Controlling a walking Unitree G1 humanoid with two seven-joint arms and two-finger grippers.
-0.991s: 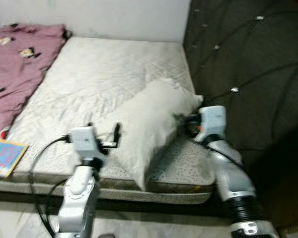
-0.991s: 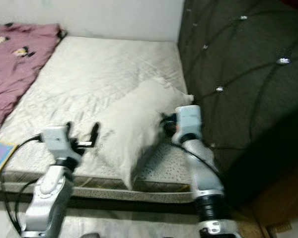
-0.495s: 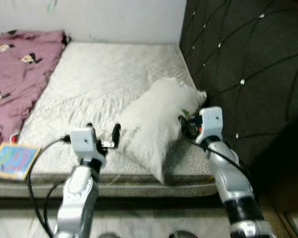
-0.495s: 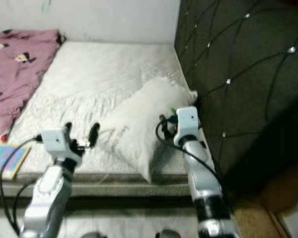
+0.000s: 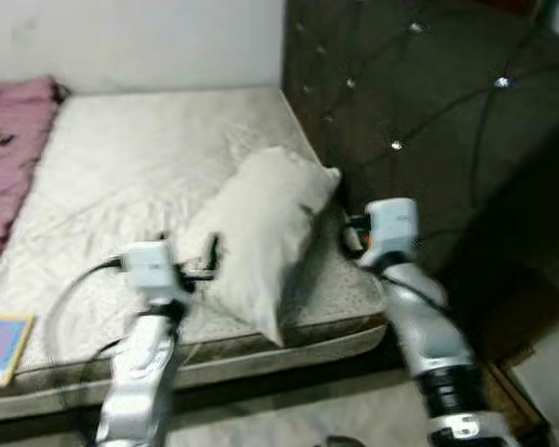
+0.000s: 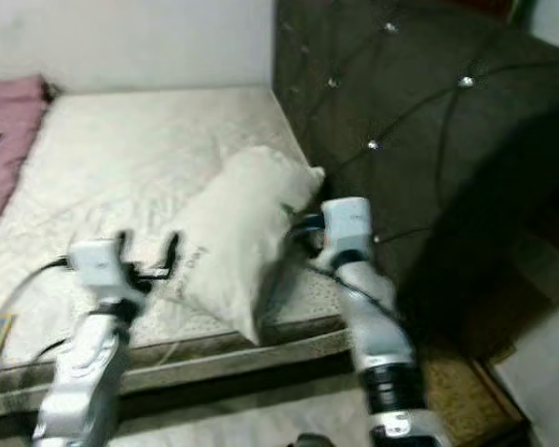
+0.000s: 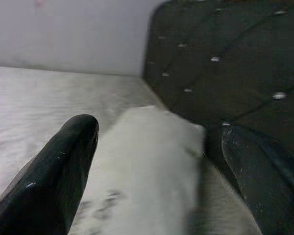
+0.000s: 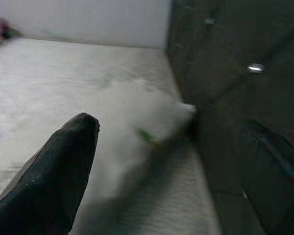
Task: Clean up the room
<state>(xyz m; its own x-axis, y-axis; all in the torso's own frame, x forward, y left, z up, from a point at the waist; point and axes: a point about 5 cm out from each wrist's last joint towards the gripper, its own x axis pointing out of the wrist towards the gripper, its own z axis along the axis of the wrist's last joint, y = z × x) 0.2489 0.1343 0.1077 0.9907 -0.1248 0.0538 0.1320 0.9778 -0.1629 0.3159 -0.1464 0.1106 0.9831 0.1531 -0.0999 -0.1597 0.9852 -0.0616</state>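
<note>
Left eye view: plump white fabric pillow is lying diagonally on the quilted white mattress, overhanging the edge. Left gripper and right gripper are flanking it, both wide. A one-sided push risks tipping it floorward.

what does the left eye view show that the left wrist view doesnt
Left eye view: both silver arms, the left end effector and right end effector flanking the pillow, the pink blanket and a colourful book at the mattress edge.

Left wrist view: a close look along the left end effector's spread fingers, the pillow between them.

Both: the white pillow, the mattress, the dark tufted headboard and the white wall.
</note>
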